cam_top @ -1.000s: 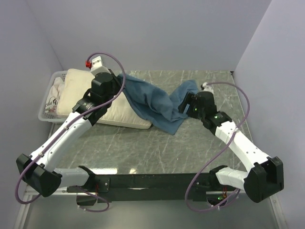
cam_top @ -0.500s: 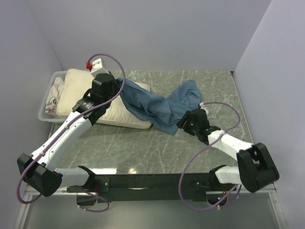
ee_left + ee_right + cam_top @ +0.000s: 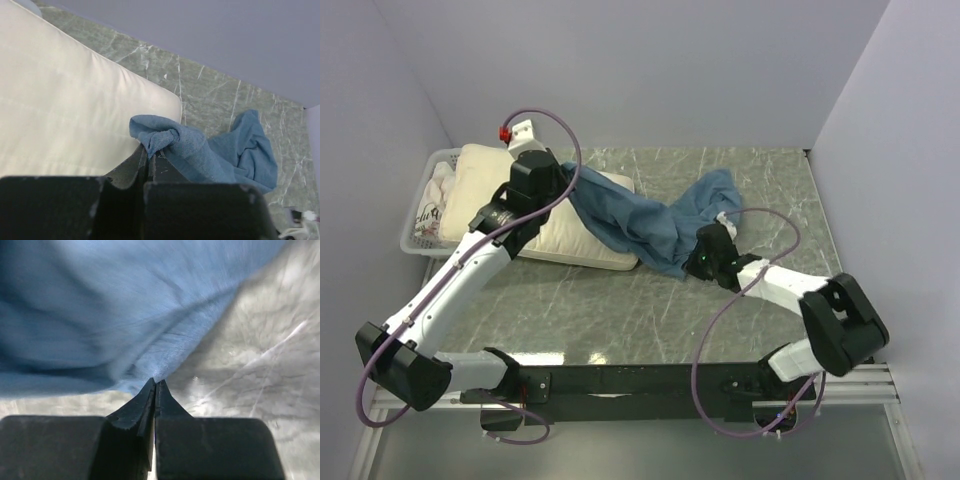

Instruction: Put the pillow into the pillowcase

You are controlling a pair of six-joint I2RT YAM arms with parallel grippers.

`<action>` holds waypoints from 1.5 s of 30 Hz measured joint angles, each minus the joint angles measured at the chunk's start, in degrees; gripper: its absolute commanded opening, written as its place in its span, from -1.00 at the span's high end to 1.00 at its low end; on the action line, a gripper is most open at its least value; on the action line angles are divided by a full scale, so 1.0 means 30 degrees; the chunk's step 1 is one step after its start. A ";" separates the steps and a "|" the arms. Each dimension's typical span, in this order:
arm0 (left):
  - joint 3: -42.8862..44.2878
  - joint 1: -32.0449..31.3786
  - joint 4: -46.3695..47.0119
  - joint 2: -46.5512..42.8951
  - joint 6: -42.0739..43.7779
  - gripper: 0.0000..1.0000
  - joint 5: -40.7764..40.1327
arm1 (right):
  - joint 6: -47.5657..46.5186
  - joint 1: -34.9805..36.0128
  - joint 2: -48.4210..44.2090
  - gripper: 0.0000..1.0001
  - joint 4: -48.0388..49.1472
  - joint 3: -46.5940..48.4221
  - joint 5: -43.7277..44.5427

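The cream pillow [image 3: 582, 238] lies at the back left of the table, its left end against a basket; in the left wrist view the pillow [image 3: 60, 100] fills the left side. The dusty-blue pillowcase [image 3: 645, 225] is draped from the pillow's right end across the middle of the table. My left gripper [image 3: 567, 172] is above the pillow and shut on a bunched corner of the pillowcase [image 3: 215, 155], pinched at its tips [image 3: 148, 150]. My right gripper [image 3: 692, 262] is low on the table, shut on the near hem of the pillowcase [image 3: 125, 305], with the cloth running into its tips [image 3: 156, 382].
A white mesh basket [image 3: 418, 246] holding a white printed cloth [image 3: 435, 195] stands at the far left, against the pillow. The grey marbled table [image 3: 620, 310] is walled in at the back and on both sides. Purple cables loop over both arms.
My right arm swung down and toward me to the pillowcase's near corner, and its jaws went from open to shut. The left arm held still.
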 measured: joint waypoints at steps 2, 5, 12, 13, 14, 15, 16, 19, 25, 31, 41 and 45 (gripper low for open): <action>0.0444 0.0226 -0.0415 0.0000 0.0219 0.98 0.0029 | -0.0474 -0.0015 -0.1239 1.00 -0.2171 0.1399 0.0714; 0.1610 0.0874 -0.0838 0.0015 0.0576 0.98 0.0080 | -0.1756 -0.0102 -0.4160 1.00 -0.6018 0.5391 0.2200; 0.3628 0.2084 -0.1355 -0.0678 0.1064 0.98 0.0073 | -0.4291 -0.1800 -0.8444 1.00 -0.9923 1.5824 0.4903; 0.3803 0.2149 -0.1406 -0.0838 0.1093 0.98 0.0073 | -0.4488 -0.2062 -0.8670 1.00 -1.0433 1.6713 0.5173; 0.4000 0.2193 -0.1464 -0.1064 0.1115 0.98 0.0080 | -0.4721 -0.2346 -0.8976 1.00 -1.1067 1.7682 0.5377; 0.4175 0.2229 -0.1552 -0.1282 0.1129 0.98 0.0102 | -0.4947 -0.2601 -0.9165 1.00 -1.1548 1.8608 0.5501; 0.4328 0.2229 -0.1639 -0.1479 0.1202 0.98 0.0124 | -0.5071 -0.2732 -0.9224 1.00 -1.1912 1.9212 0.5515; 0.4874 0.2200 -0.2091 -0.2193 0.1362 0.98 0.0321 | -0.5486 -0.3126 -0.9173 1.00 -1.3187 2.0538 0.5472; 0.5042 0.2208 -0.2229 -0.3985 0.1392 0.98 0.1515 | -0.5894 -0.3752 -0.8765 1.00 -1.5322 2.1303 0.5493; 0.5909 0.2273 -0.1953 -0.3745 0.1705 0.93 0.4998 | -0.6215 -0.4932 -0.6703 1.00 -1.5773 2.3263 0.5574; 0.9326 0.2302 0.1406 0.4036 0.1253 0.98 1.0112 | -0.4838 -1.0171 -0.0605 1.00 -1.5096 2.6498 0.1588; 1.1103 0.2317 0.2324 0.6433 0.0554 0.98 1.1431 | -0.3993 -1.2407 0.0488 1.00 -1.5693 2.7926 -0.0408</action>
